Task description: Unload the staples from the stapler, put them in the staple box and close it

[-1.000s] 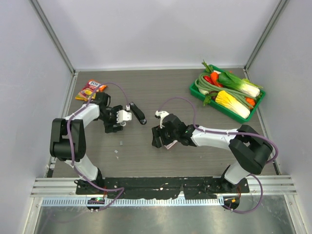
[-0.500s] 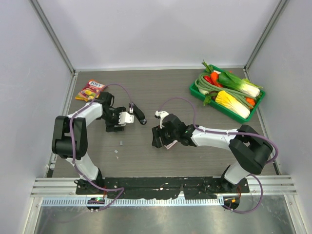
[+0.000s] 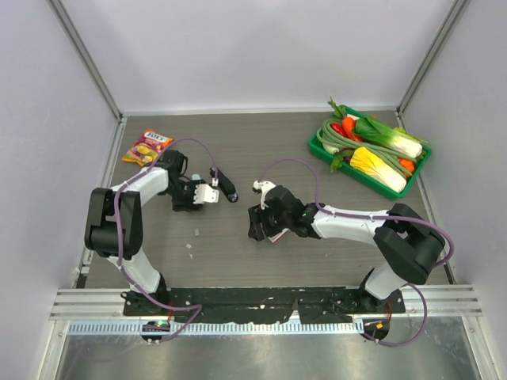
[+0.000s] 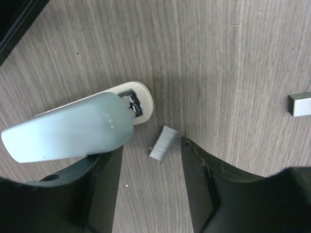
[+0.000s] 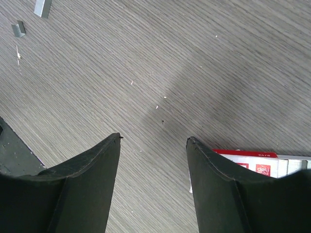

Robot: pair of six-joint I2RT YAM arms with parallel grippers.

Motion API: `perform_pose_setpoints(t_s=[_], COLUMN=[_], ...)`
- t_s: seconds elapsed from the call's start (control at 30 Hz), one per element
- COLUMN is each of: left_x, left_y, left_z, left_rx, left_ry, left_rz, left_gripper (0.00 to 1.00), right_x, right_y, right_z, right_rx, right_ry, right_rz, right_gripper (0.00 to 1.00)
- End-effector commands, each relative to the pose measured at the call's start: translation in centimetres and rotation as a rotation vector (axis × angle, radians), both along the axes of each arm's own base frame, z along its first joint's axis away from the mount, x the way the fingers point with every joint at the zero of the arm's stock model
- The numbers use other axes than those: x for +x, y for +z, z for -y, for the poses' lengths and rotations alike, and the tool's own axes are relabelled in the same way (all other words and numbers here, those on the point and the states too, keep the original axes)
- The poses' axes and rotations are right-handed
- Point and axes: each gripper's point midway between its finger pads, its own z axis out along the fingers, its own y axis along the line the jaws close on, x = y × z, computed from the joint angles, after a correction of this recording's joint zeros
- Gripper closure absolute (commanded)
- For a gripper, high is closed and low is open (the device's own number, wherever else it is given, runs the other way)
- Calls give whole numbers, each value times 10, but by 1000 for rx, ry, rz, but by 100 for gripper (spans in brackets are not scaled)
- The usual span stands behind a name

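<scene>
Looking light, rigid and slick, the stapler (image 4: 68,128) wants pinching across its flanks. Left gripper (image 4: 151,145) and right gripper (image 5: 154,138) gape, empty.

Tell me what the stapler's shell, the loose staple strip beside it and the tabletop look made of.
Stapler shell: likely plastic, pale blue-grey, smooth with a soft sheen.
Staple strip: apparently metal, dull silvery-grey, a sharp-edged block.
Tabletop: wood-look surface, grey-brown streaked grain, matte; laminate or real wood cannot be told.
</scene>
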Motion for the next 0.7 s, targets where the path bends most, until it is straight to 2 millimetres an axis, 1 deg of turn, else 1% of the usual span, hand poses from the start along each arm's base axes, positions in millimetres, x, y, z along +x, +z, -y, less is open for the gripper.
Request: perform_pose_setpoints(t_s=[0.0,0.1,0.13,0.2,0.27,0.33,0.37,0.47,0.6,0.67], left_x=[-31,-36,-40,-45,-50,-51,-52,-54,-57,-58], left_y=[-11,-8,-7,-6,-6,-8,-8,-8,-6,-6], left_z=[0,3,3,4,4,5,5,8,12,13], left_rx=[-1,-13,-16,-18,-17,-16,-12,-13,-12,-12], left_ry=[-23,-12,-11,-7,-6,-10,-10,-4,-9,-8], left_rz=[-63,-74,-89,-104,-114,-111,-114,-125,-132,-134], left_gripper=[46,50,51,55,57,59,62,69,71,71], right_x=[2,1,2,2,3,3,3,4,5,2], right_y=[18,17,16,16,16,16,16,19,22,19], right_z=[-6,-6,-5,-5,-5,-5,-6,-6,-5,-2], right_rx=[46,45,44,43,42,43,44,48,52,34], right_ry=[11,12,7,6,1,2,2,-2,-4,-4], right_rz=[42,39,37,35,36,35,36,43,54,39], right_gripper=[39,40,40,40,41,42,42,43,44,45])
